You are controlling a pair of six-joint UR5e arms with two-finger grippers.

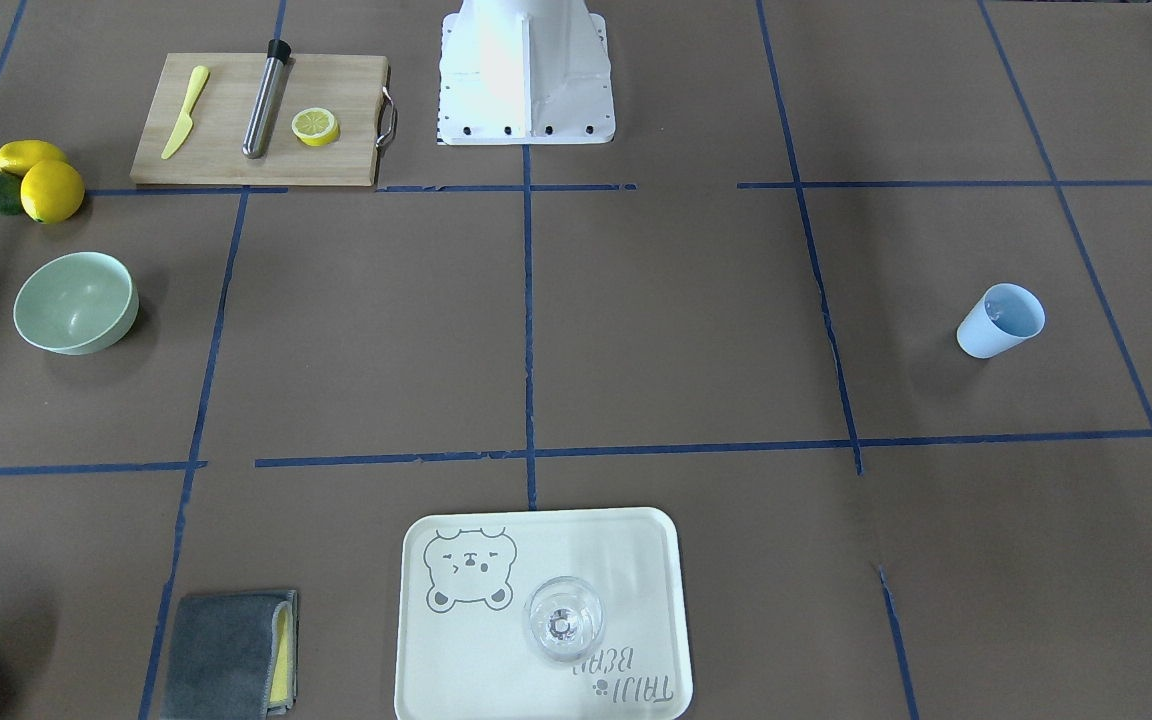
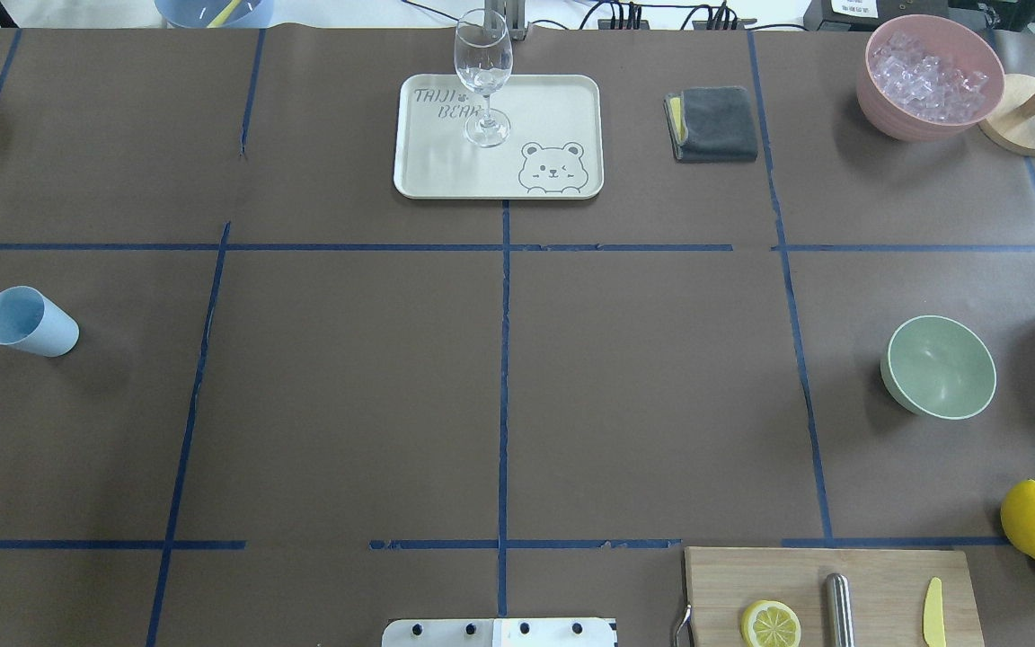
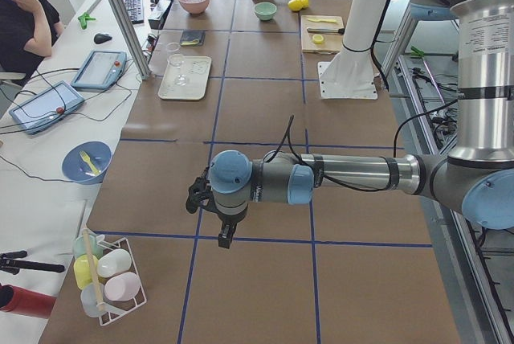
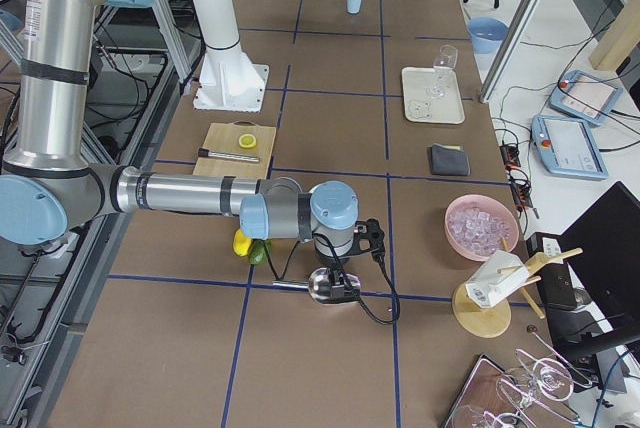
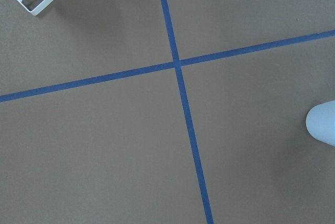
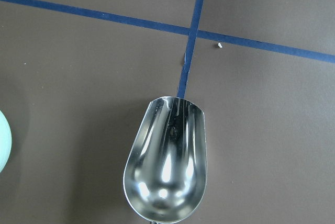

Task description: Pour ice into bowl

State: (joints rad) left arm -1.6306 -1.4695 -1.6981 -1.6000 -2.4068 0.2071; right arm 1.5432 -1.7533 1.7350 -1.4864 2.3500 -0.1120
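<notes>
The pale mint-green bowl [image 1: 76,303] [image 2: 938,366] stands empty on the robot's right side of the table; only a sliver of its rim [image 6: 2,145] shows in the right wrist view. On the robot's left side stands a light blue cup [image 1: 1001,320] [image 2: 28,321], whose edge [image 5: 322,122] shows in the left wrist view. I make out no ice in it. My left gripper [image 3: 227,239] hangs over the table near the cup. My right gripper [image 4: 338,281] hovers over a metal scoop [image 6: 165,166] beside the bowl. Neither gripper's fingers show clearly, so I cannot tell their state.
A pink bowl [image 2: 931,76] of whitish crushed ice sits at the far right. A tray [image 2: 553,117] carries a wine glass [image 2: 482,72], with a grey cloth [image 2: 712,123] beside it. Cutting board [image 2: 877,584] and lemons [image 2: 1034,519] lie near the robot's base. A person [image 3: 24,14] sits beyond the table.
</notes>
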